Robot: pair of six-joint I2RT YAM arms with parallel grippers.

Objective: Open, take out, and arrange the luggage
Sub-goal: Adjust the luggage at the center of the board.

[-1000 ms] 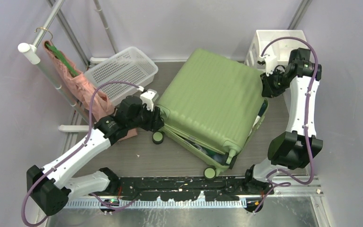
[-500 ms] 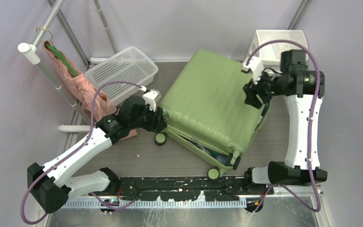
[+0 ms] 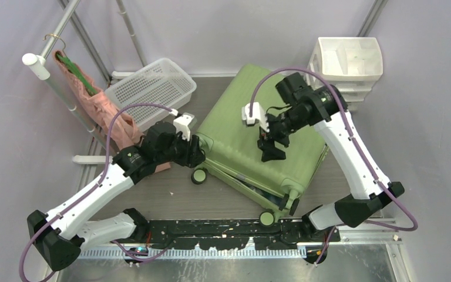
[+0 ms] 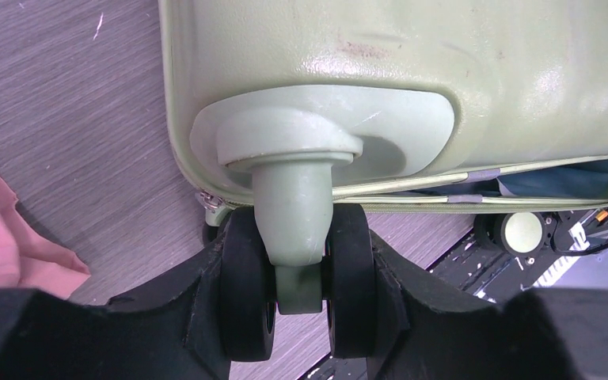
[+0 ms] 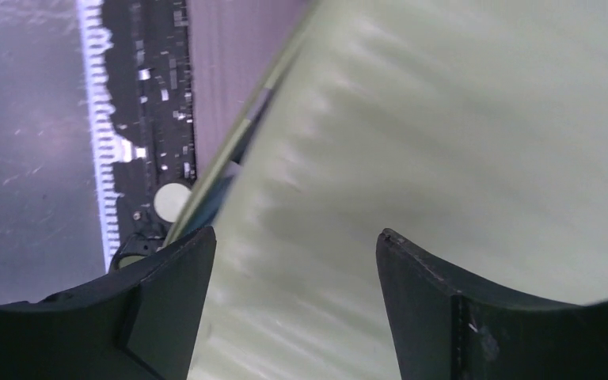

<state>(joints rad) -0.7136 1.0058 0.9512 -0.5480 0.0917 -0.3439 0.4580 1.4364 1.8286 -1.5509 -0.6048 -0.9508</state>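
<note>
Light-green ribbed hard-shell luggage (image 3: 252,117) is laid flat on the table (image 3: 170,200), lid ajar, long axis diagonal, wheel end turned near-left; its black twin wheel (image 4: 245,285) is clamped by the left gripper (image 4: 297,305); the right gripper (image 5: 293,269) is spread open above the lid

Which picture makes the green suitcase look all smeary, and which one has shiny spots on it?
Right wrist view: the suitcase is smeared into blurry streaks, though the black fingers look crisp. Left wrist view: sharp, with white shiny spots on the shell above the wheel. Top view: sharp, evenly lit, only soft shadows.
</note>
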